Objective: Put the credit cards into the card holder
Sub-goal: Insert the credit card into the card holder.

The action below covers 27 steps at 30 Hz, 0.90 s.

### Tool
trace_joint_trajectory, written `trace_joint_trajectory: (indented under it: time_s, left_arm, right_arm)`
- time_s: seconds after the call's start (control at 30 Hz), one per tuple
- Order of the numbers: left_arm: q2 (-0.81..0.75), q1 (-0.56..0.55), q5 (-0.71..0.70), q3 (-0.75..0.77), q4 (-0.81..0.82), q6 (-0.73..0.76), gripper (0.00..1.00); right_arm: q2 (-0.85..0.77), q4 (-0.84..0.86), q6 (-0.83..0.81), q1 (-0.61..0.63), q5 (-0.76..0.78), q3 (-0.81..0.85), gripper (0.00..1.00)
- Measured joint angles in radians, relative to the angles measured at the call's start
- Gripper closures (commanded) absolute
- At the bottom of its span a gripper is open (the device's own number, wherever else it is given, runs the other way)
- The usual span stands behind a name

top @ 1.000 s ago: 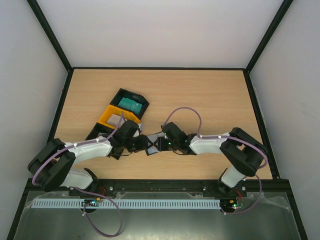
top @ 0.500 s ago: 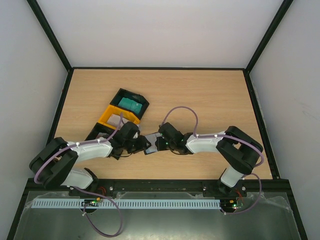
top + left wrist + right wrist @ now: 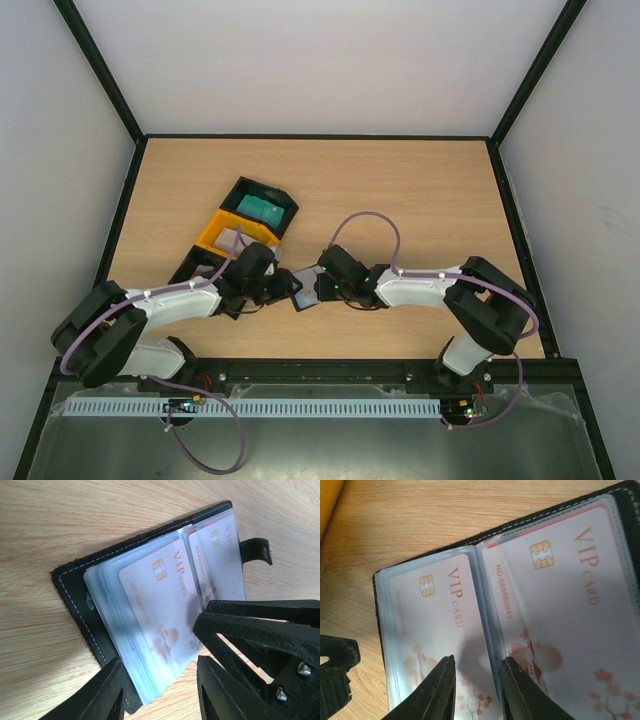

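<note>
R arm (image 3: 420,288) edged left | card holder (image 3: 75,595) edge betw spread L fingers (image 3: 107,695) | fold under spread R fingers (image 3: 442,690)

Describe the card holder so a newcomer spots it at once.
On the wooden table, near the front edge, right of the row of trays, lies the card holder. Unlike those trays, it is a flat black stitched case spread open, showing cards behind clear plastic.
</note>
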Motion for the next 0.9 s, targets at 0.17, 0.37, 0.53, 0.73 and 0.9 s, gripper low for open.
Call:
trace_joint_trajectory:
  time_s: [0.17,0.37,0.53,0.73,0.9]
  left_arm:
    - [-0.017,0.0,0.0,0.0,0.0,0.0,0.59]
    - [-0.017,0.0,0.003,0.0,0.0,0.0,0.59]
    - [-0.016,0.0,0.009,0.0,0.003,0.0,0.59]
    - [0.009,0.0,0.023,0.0,0.019,0.0,0.58]
    - [0.026,0.0,0.04,-0.007,0.037,-0.002,0.57]
  right_arm:
    - [-0.006,-0.05,0.0,0.0,0.015,0.022,0.86]
    - [-0.006,-0.082,-0.003,0.011,0.017,0.022,0.96]
    - [0.0,-0.085,-0.003,0.015,0.02,0.022,0.98]
    - [0.006,-0.069,0.013,0.015,0.032,0.02,0.98]
    - [0.006,-0.023,0.042,0.015,0.039,-0.003,0.98]
